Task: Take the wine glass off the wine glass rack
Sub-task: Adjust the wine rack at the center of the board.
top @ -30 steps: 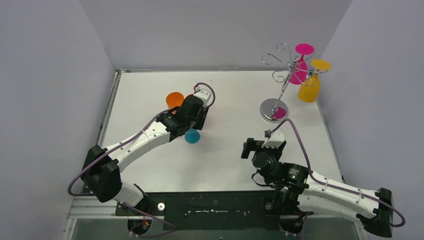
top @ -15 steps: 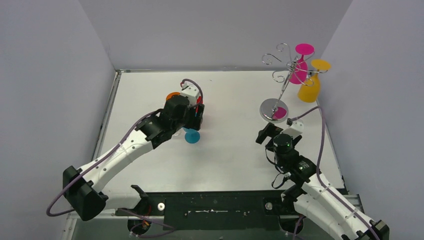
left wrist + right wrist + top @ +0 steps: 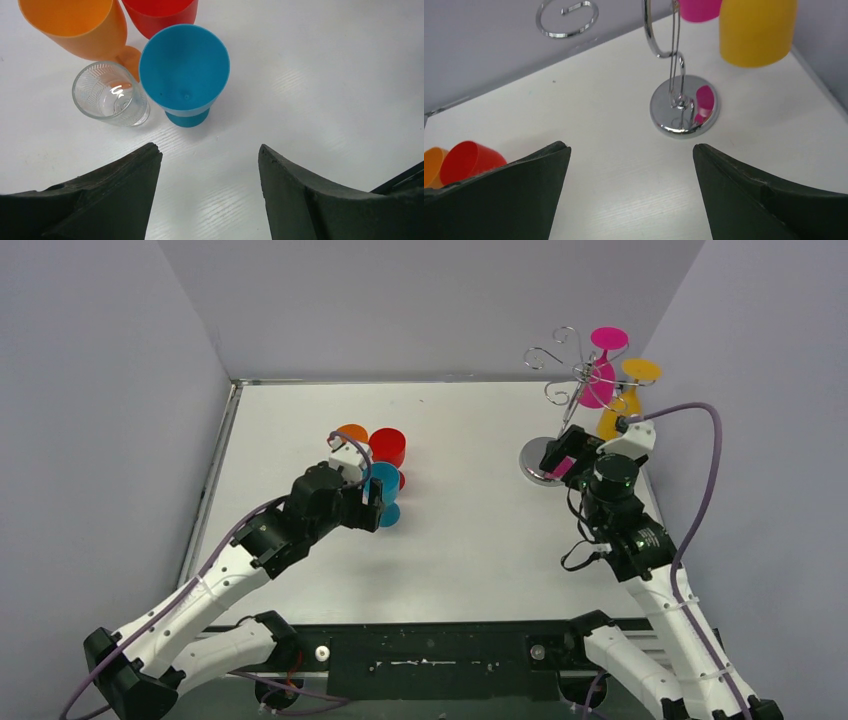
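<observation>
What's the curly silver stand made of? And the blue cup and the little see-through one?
The thin silver wire stand looks like polished metal: its round base mirrors pink. The blue goblet seems matte plastic, opaque and dull. The small clear ribbed tumbler glints: glass or clear plastic, hard to tell.

Cut off by the top edge of the right wrist view: most of pink wine glass (image 3: 700,9), upper part of yellow wine glass (image 3: 756,32), hooks and upper stem of wine glass rack (image 3: 666,107). In the same view, orange glass (image 3: 431,165) clipped at the left edge, red cup (image 3: 471,156) partly behind a finger. In the top view, rack base partly masked by right gripper (image 3: 568,452), blue glass (image 3: 386,483) by left gripper (image 3: 376,504). Clear glass (image 3: 110,94) unseen from above.
</observation>
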`<state>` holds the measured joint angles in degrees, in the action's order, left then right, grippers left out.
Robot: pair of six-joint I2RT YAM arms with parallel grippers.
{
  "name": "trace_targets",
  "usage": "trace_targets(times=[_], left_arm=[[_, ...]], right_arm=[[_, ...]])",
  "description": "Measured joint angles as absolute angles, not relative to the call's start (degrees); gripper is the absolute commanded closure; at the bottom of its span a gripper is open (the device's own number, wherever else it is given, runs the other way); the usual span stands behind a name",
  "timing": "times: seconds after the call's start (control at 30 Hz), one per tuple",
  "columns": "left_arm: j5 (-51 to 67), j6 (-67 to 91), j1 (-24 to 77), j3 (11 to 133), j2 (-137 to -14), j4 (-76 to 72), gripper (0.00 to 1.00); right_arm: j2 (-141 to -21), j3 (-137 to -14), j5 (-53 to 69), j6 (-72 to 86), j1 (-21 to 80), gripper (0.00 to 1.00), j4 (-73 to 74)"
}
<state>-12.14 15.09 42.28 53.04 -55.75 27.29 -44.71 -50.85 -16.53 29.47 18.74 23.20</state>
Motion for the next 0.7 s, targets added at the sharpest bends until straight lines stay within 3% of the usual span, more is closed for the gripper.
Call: trace_targets(times=[0.43,0.7], left_arm=[[-12.12,14.81,42.19,50.85,-49.08,29.21,0.27],[-11.53,14.37,42.15,50.59,-48.69,30.57,0.26]], right_arm=[[-51.24,-63.59,-24.27,22.83,14.76,0.00,30.98],[-59.77,-73.21,-9.74,18.55,-1.85,0.00,31.31]])
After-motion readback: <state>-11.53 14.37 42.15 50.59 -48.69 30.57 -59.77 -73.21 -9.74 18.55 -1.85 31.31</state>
